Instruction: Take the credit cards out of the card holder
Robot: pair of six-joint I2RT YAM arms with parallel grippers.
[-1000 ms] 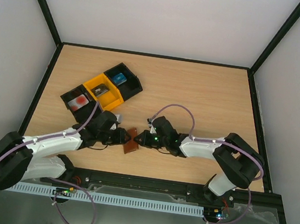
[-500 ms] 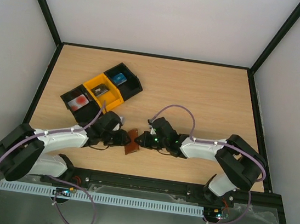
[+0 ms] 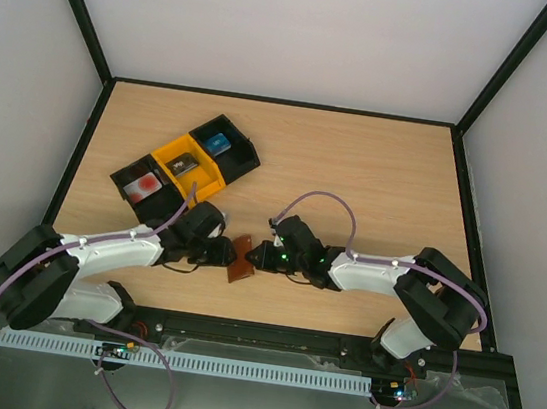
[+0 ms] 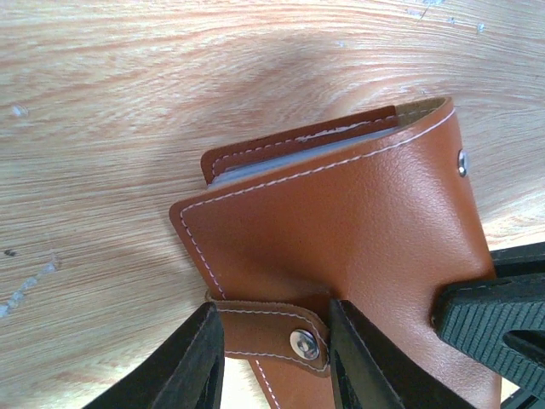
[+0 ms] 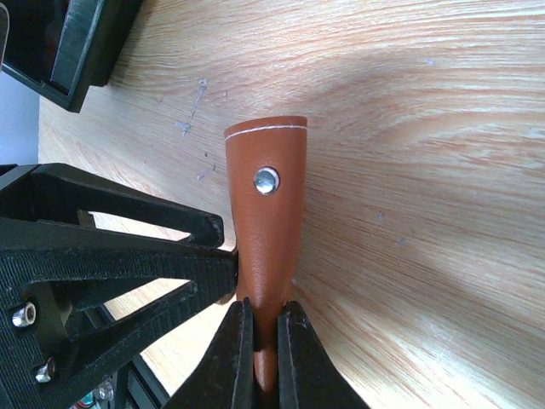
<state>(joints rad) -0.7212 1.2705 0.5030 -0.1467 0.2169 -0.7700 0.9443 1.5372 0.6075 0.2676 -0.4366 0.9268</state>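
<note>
Three trays (image 3: 202, 186), two black and one yellow, sit in a row at the far left of the wooden surface (image 3: 378, 178). Each carries one of the credit cards: white with a red blotch (image 3: 143, 184), dark grey (image 3: 184, 164) and blue (image 3: 219, 142). The card holder (image 3: 239, 259) is near the front edge at centre, folded shut, well apart from the trays. Only a sliver of pale lining (image 4: 281, 158) shows at its open edge, and I cannot tell whether a card is left inside. The task looks done or nearly so, with perhaps a last check of the pockets to come.

Both arms lie low and bent inward, the left arm (image 3: 106, 253) and right arm (image 3: 376, 270) meeting at the holder. The left gripper (image 3: 224, 251) has its fingers (image 4: 203, 362) part open on either side of the snap strap (image 4: 272, 328). The right gripper (image 3: 256, 255) pinches the holder's edge between clenched fingers (image 5: 241, 354), holding it on edge.
</note>
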